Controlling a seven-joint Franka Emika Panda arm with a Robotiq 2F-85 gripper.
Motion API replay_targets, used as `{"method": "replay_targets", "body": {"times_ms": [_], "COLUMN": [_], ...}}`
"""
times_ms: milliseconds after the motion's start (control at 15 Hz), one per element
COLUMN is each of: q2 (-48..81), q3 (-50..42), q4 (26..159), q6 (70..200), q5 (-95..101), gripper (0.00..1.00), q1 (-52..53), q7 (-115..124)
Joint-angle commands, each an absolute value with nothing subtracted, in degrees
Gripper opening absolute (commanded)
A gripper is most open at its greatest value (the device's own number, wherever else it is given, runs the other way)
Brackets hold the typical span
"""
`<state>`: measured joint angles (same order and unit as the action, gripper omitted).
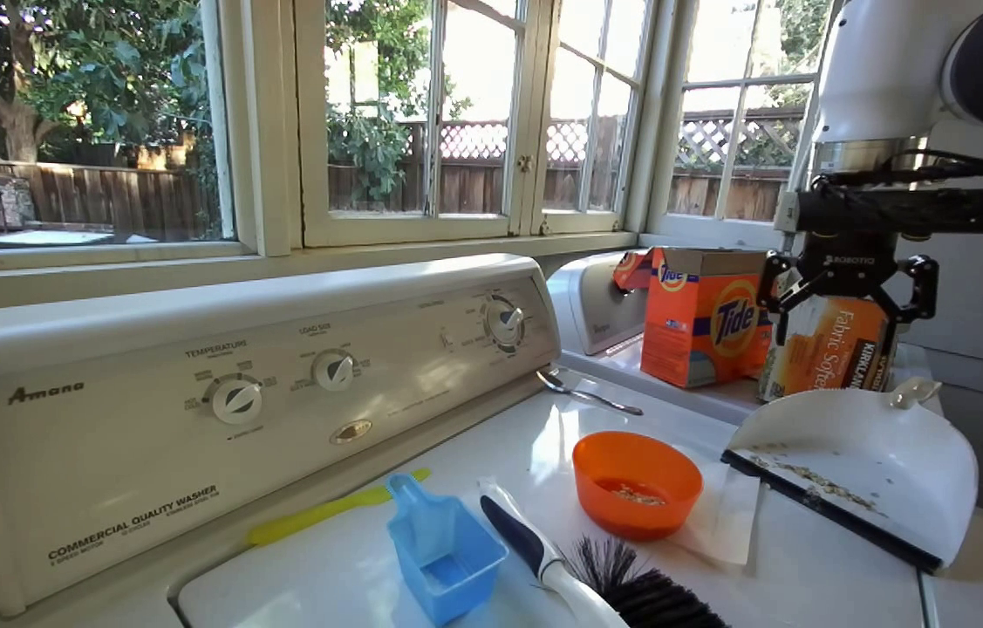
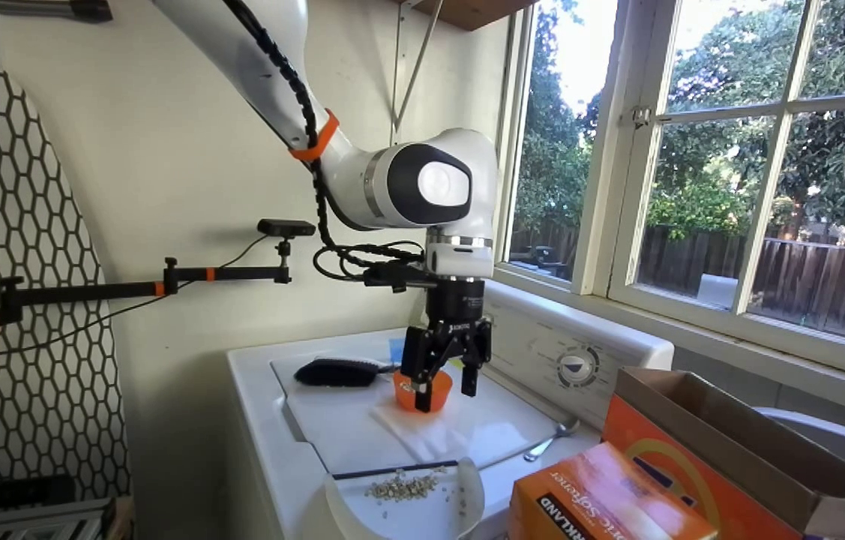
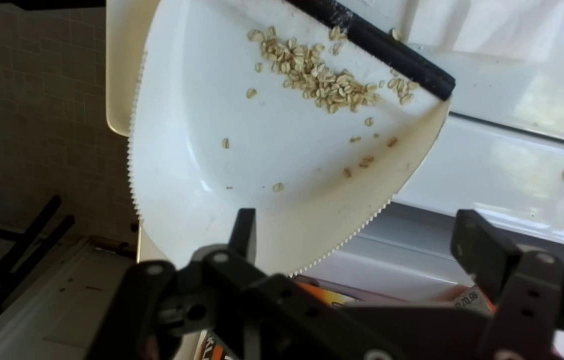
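The tool [image 3: 356, 229] is spread wide with nothing gripped, held in the air; below it, in the wrist view, a white dustpan [image 3: 271, 150] is seen lying open side up at the end of a washing machine [image 2: 332, 416]. The dustpan is judged to be light, stiff plastic, hard to break but smooth enough to slip; a hold would best be taken at the thin rim [image 3: 134, 150] or at the handle [image 1: 914, 394], which is poorly shown, only a short white stub being made out in an exterior view. Near its black lip [image 3: 387, 50] a loose pile of oats [image 3: 319, 75] is contained, with stray flakes [image 3: 278, 187] scattered deeper, so spilling could easily be caused by a tilt. Beside the dustpan an orange fabric softener box [image 2: 594, 491] is placed, then a taller Tide box [image 2: 707, 472], its top left open. Farther off, a low orange bowl [image 1: 639, 462] is set on white paper [image 1: 722, 515], a few oats being held at its bottom; past it, a black-bristled brush [image 2: 340, 373] and a small blue container [image 1: 460, 593] are laid out.
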<state>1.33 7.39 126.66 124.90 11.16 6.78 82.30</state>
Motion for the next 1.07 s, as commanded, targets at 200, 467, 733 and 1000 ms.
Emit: {"method": "replay_targets", "body": {"times_ms": [200, 467, 733, 1000], "q2": [7.5, 9.2, 10.4, 11.5], "q3": [5.2, 3.9, 2.5, 1.3], "q4": [124.8, 126.4, 127.9, 128.4], "q6": [132.2, 140.0, 143.9, 145.3], "q5": [11.8, 12.1, 12.8, 13.0], "gripper": [1.0, 1.0, 1.0, 1.0], "q1": [6.8, 7.3, 7.9, 8.5], "q7": [83.4, 84.0, 85.5, 87.4]}}
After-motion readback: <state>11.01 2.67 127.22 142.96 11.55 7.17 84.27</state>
